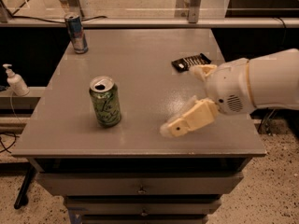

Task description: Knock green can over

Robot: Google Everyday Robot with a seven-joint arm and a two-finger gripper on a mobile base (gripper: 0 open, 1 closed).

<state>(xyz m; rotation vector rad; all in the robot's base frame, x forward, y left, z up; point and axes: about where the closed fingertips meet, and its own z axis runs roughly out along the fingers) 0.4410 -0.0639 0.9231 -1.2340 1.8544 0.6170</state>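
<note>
The green can (pixel 105 101) stands upright on the grey table (pixel 140 55), left of the middle and near the front, with its pull-tab top open. My gripper (pixel 181 100) comes in from the right on a white arm (pixel 261 85), low over the table. It is to the right of the can, about a can's height away. Its two cream fingers (pixel 189 119) are spread apart and hold nothing.
A slimmer blue-and-silver can (pixel 76 32) stands at the table's back left corner. A black flat packet (pixel 190 61) lies at the back right, just behind my gripper. A white pump bottle (pixel 16 80) stands on a lower shelf to the left. Drawers sit under the tabletop.
</note>
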